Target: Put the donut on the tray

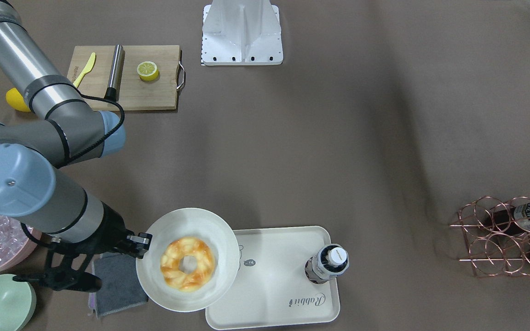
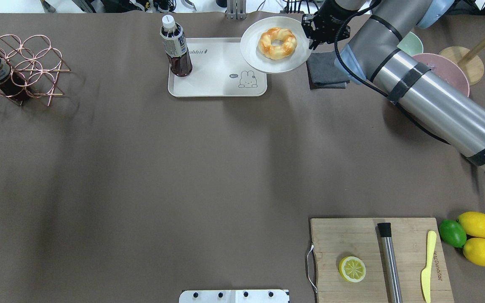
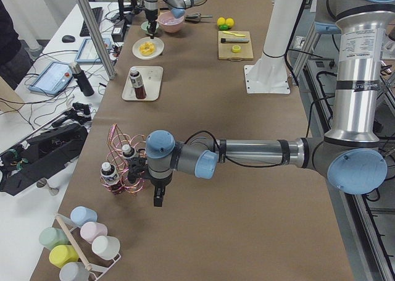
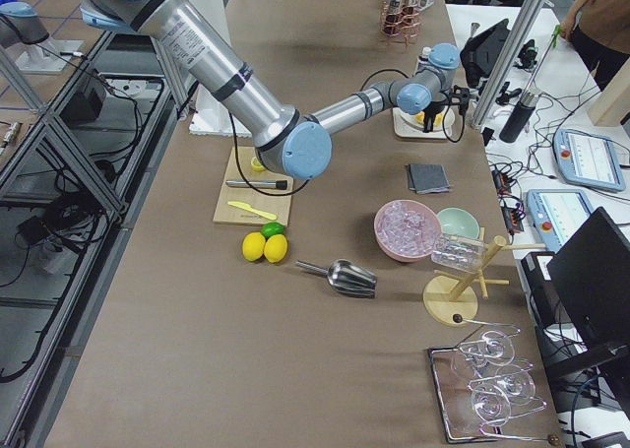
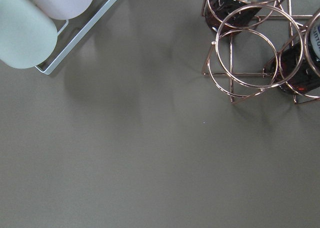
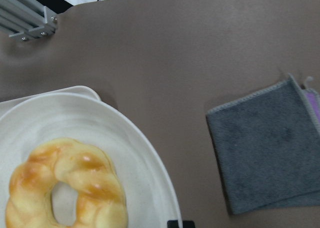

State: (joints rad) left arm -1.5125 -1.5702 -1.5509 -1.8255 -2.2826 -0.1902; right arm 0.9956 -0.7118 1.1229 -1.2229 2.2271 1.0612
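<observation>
**A:** Counts?

**B:** One glazed ring donut (image 1: 187, 270), one round white plate (image 1: 154, 280), one cream rectangular tray (image 1: 274, 285). One dark-drink bottle (image 1: 331, 263) stands upright on the tray. One copper wire rack (image 3: 123, 170) at the table's left end, with two bottles in it.

**A:** Donut location?

**B:** Centred on the plate. The plate overhangs the tray's right-end corner, at the table's far edge. Can't tell if plate and tray touch.

**A:** Arms?

**B:** Right arm is stretched out to the far edge. The right gripper (image 1: 141, 243) is clamped on the plate's rim, on the side toward the folded grey cloth (image 1: 120, 282). Left arm is low over the table beside the rack, with the left gripper (image 3: 158, 197) pointing down. It shows only in the side view, so I can't tell how its jaws stand.
</observation>
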